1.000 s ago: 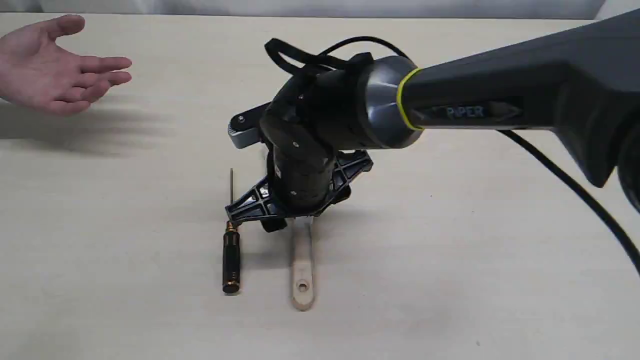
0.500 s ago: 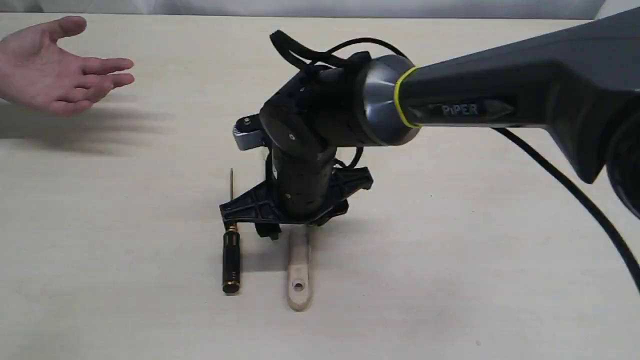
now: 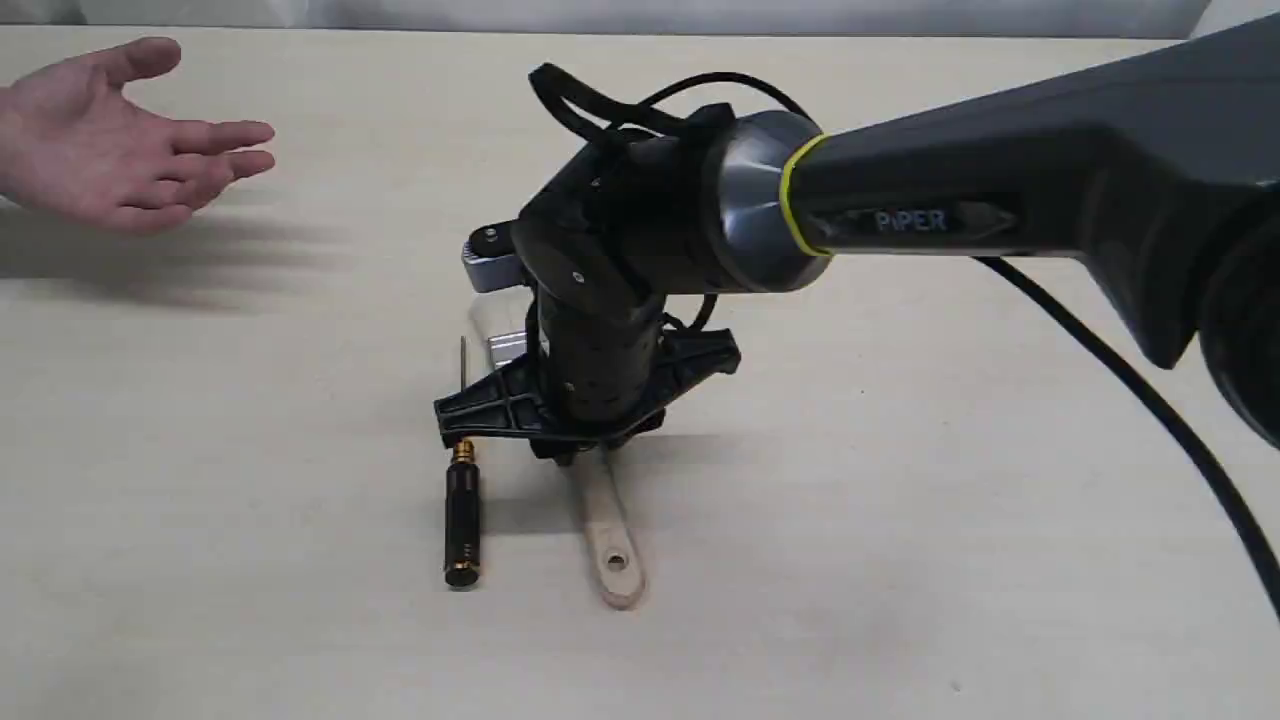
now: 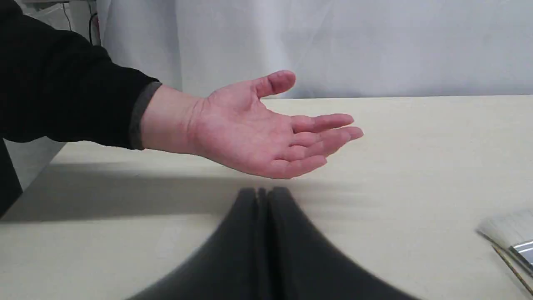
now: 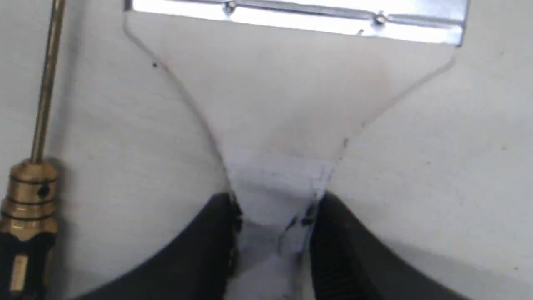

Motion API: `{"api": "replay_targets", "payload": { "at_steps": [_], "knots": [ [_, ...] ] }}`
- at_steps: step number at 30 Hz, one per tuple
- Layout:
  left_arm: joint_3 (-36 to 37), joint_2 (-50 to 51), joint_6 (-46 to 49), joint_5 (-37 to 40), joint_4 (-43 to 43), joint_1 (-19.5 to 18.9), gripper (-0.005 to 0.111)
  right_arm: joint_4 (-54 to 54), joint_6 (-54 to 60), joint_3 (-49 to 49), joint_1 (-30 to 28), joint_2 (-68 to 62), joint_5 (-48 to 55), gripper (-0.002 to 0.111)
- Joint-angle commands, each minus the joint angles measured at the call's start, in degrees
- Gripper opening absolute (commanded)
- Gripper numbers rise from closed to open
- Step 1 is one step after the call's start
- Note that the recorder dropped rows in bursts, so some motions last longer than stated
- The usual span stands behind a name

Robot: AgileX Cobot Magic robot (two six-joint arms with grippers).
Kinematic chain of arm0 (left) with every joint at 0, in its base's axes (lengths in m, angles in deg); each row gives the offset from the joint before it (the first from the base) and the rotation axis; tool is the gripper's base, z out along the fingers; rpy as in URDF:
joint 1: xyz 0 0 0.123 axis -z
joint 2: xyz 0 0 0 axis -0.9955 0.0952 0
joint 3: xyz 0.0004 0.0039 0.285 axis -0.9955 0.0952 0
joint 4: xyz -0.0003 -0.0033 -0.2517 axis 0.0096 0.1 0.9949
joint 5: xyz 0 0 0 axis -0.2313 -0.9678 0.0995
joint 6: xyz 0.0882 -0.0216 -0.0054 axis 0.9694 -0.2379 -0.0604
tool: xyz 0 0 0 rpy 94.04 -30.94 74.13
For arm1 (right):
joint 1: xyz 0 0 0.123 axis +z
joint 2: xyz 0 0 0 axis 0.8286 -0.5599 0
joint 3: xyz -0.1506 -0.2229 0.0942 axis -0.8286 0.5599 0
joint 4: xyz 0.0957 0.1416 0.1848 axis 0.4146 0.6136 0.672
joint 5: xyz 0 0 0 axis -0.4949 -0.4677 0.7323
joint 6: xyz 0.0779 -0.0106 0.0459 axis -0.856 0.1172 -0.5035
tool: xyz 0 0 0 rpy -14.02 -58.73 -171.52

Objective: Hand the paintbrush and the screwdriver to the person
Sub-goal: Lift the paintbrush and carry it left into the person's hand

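Observation:
The paintbrush (image 3: 612, 548) lies on the table, its wooden handle pointing toward the near edge. My right gripper (image 5: 275, 212) stands over it, fingers (image 5: 208, 246) pressed on either side of the handle's narrow neck below the silver ferrule (image 5: 291, 16). Just left of the brush lies the screwdriver (image 3: 462, 520), its gold collar (image 5: 27, 196) beside my fingers and untouched. The person's open hand (image 3: 110, 150) waits palm up at the far left. My left gripper (image 4: 263, 193) is shut and empty, low in front of that hand (image 4: 258, 129).
The right arm (image 3: 1000, 200) and its black cable (image 3: 1150, 390) cross above the right side of the table. The brush's bristles (image 4: 506, 227) show at the edge of the left wrist view. A pale curtain backs the table.
The right gripper sank a little and shifted left over the brush. The brush turned: its handle end swung right and its ferrule came into view left of the wrist. The hand barely moved.

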Motion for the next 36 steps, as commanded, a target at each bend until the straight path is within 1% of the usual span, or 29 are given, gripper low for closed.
{"api": "replay_targets", "payload": {
  "at_steps": [1,8,15,18,21,24,26,29,31,36],
  "knots": [
    [0.12,-0.14,-0.12,-0.35,0.07,0.47,0.000,-3.61,2.86,1.07,-0.12,-3.31,0.61,0.004],
    [0.12,-0.14,-0.12,-0.35,0.07,0.47,0.000,-4.07,5.48,1.07,-0.12,0.39,-1.32,0.004],
    [0.12,-0.14,-0.12,-0.35,0.07,0.47,0.000,-4.38,10.29,1.07,-0.12,14.35,-5.36,0.004],
    [0.12,-0.14,-0.12,-0.22,0.18,0.47,0.000,-4.38,10.69,1.07,-0.12,20.35,-9.25,0.004],
    [0.12,-0.14,-0.12,-0.32,0.17,0.47,0.000,-4.00,10.69,1.07,-0.12,25.79,-15.37,0.004],
    [0.12,-0.14,-0.12,-0.32,0.17,0.47,0.000,-4.00,10.69,1.07,-0.12,28.59,-23.87,0.004],
    [0.12,-0.14,-0.12,-0.32,0.17,0.47,0.000,-3.75,10.69,1.07,-0.12,28.90,-30.46,0.004],
    [0.12,-0.14,-0.12,-0.32,0.17,0.47,0.000,-3.75,10.69,0.23,0.04,27.21,-37.75,0.004],
    [0.12,-0.14,-0.12,-0.32,0.17,0.47,0.000,-3.75,10.69,-1.61,0.58,24.77,-38.20,0.004],
    [0.12,-0.14,-0.12,-0.32,0.17,0.47,0.000,-3.98,12.15,-11.00,4.53,14.68,-37.78,0.004]
  ]
}}
